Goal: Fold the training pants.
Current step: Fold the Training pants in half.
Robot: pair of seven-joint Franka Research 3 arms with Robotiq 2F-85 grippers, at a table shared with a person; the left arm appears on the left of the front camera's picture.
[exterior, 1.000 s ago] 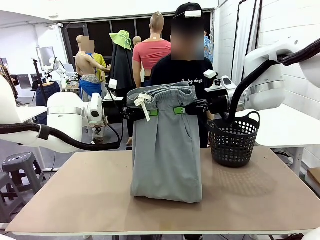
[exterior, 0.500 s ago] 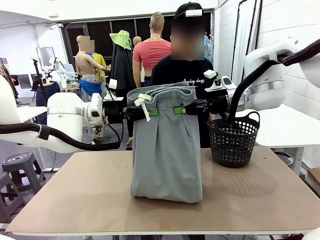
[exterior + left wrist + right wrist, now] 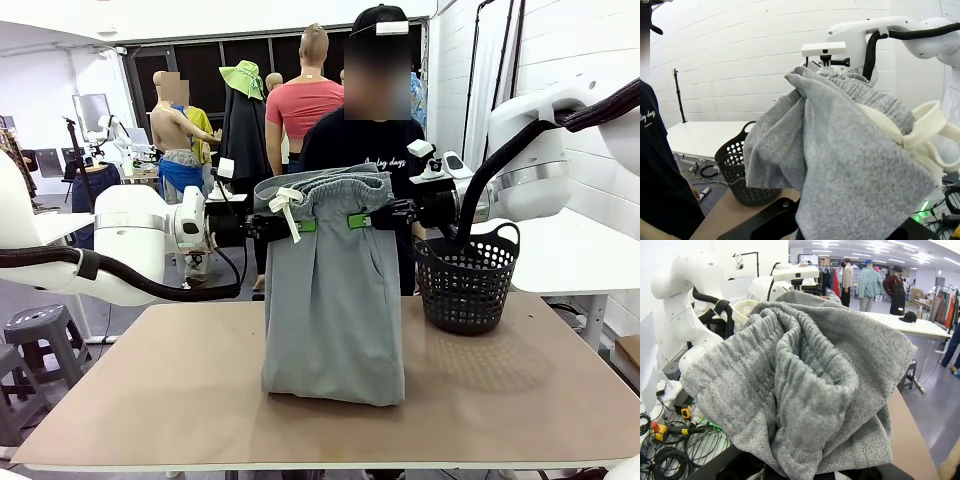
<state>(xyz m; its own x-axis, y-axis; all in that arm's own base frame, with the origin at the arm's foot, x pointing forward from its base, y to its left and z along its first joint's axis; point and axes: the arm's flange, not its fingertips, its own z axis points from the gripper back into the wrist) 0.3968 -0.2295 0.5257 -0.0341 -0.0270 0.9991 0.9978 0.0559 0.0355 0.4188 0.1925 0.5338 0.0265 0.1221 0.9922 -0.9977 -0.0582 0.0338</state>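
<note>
Between the left tool (image 3: 308, 225) and right tool (image 3: 358, 221), both clamping its waistband, the training pants (image 3: 333, 300) are hanging, hem resting on the surface (image 3: 150, 380). Beside the right tool, the black mesh basket (image 3: 467, 280) is sitting.

White script runs across the chest of the black T-shirt (image 3: 362, 150) worn by the person at the far side of the table, in the upper middle of the front view; it seems to end in "days". In the left wrist view, at the left edge, the same shirt (image 3: 655, 165) shows "days".
</note>
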